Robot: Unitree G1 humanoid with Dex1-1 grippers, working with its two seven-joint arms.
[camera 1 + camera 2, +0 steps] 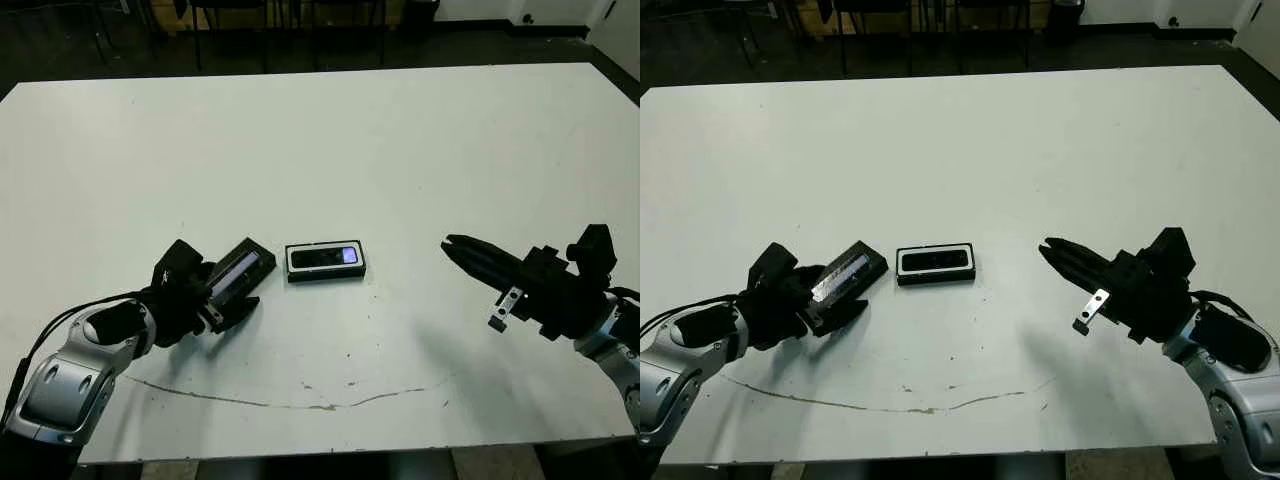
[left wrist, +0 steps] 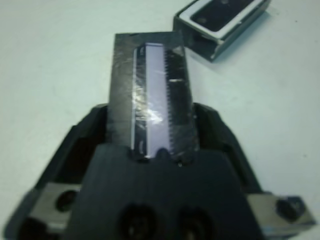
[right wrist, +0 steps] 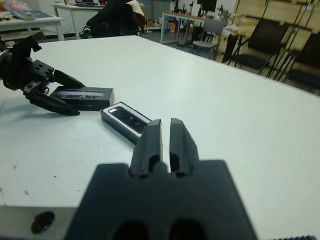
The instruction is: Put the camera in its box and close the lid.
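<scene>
The box, a shallow black tray with white lining, lies flat at the table's middle. The camera rests inside it, its bluish screen toward the right end. Just left of the box, the lid lies flat on the table, its pale glossy strip facing up. My left gripper is shut on the lid's near end. One corner of the box shows beyond the lid in the left wrist view. My right gripper hovers to the right of the box, shut and holding nothing, its fingers pointing toward the box.
A thin dark scuff line runs across the table near its front edge. Black chairs and desks stand beyond the table's far side. White tabletop lies between the box and my right gripper.
</scene>
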